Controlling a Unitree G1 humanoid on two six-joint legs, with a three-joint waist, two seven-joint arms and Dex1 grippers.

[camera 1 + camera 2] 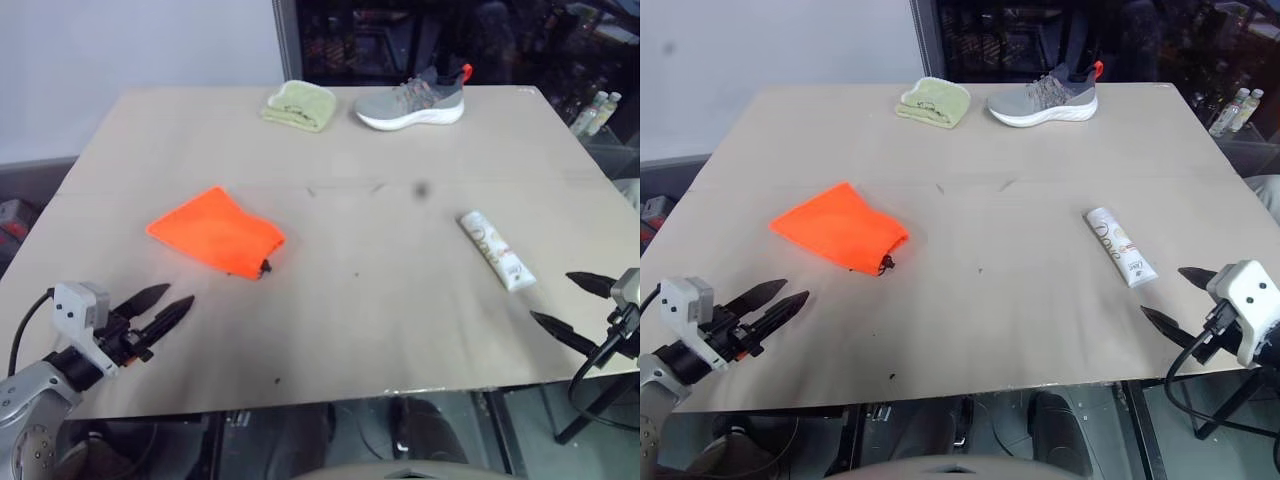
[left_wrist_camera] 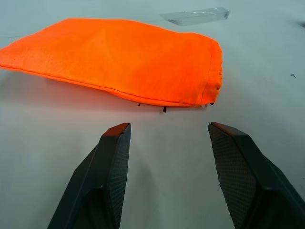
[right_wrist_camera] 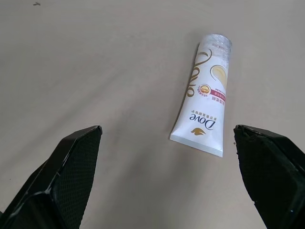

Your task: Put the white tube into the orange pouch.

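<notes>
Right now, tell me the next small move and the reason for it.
Probably reach the right claw forward and down onto the small flattened white squeeze tube. It stands open and empty, short of the tube, which lies flat on the table, apart from the bright orange fabric pouch near the open left claw.

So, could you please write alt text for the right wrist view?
A white tube lies flat on a tan table, untouched, just ahead of the open right gripper. Its two black fingers stand wide apart, with the flat crimped end nearest them.
</notes>
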